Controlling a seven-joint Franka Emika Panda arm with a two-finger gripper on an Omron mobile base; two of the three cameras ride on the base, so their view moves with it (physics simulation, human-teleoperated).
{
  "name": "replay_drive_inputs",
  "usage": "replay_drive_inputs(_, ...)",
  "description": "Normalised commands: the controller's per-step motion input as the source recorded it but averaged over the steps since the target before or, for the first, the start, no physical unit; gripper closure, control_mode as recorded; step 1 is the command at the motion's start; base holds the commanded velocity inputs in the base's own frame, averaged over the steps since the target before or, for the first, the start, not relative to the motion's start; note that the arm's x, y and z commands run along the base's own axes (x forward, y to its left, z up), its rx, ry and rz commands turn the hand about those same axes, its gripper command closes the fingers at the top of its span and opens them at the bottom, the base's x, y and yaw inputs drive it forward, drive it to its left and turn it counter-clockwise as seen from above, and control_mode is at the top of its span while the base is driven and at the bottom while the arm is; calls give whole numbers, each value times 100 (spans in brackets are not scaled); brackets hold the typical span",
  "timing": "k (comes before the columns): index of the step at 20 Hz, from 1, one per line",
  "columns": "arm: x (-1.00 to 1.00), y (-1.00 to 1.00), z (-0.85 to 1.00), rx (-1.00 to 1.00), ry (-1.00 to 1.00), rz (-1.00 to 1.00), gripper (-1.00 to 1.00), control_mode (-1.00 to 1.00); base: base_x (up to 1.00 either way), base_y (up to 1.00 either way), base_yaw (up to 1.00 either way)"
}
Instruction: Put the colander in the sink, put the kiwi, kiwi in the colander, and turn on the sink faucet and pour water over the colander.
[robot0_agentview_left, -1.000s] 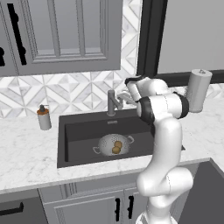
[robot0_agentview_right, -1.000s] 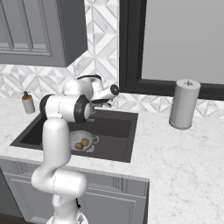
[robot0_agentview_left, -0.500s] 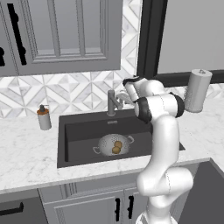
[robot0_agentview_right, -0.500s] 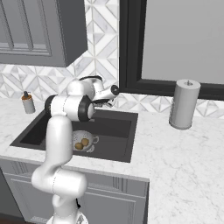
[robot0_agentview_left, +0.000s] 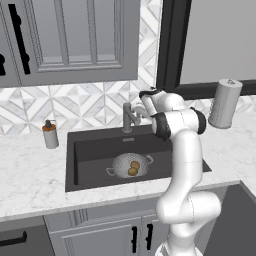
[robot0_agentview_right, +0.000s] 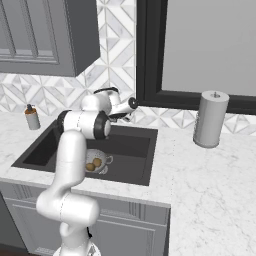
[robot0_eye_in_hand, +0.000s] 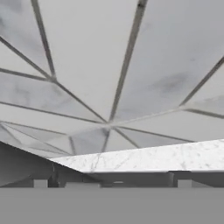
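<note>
Nearest me on the tabletop (robot0_agentview_left: 30, 175), the sink (robot0_agentview_left: 90, 147) runs its long axis left to right, and I've got the colander (robot0_agentview_left: 129, 165) sitting upright on its floor, near the middle, loop handles pointing left and right. Both kiwi (robot0_agentview_left: 133, 168) lie inside it, touching. Behind the basin the sink faucet (robot0_agentview_left: 129, 116) stands upright, and my claw (robot0_agentview_left: 142, 112) is at its right side, spread wide, holding nothing. Soap bottle (robot0_agentview_left: 49, 134) far left, paper towel roll (robot0_agentview_left: 224, 104) far right.
</note>
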Motion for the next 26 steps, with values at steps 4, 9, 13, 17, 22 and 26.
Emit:
replay_drive_inputs(4, 28, -13, -11, 0, 1, -3, -100, -100, 0, 0, 0)
replay_drive_inputs(9, 7, -6, -17, 0, 1, -3, -100, -100, 0, 0, 0)
replay_drive_inputs(13, 0, -2, -20, 0, 1, -4, 100, -100, 0, 0, 0)
replay_drive_inputs(17, 0, -36, -10, 0, 0, -5, 100, -100, 0, 0, 0)
replay_drive_inputs(22, 0, -82, 0, 0, 0, -6, 100, -100, 0, 0, 0)
replay_drive_inputs(26, 0, -100, 0, 0, 0, -9, 100, -100, 0, 0, 0)
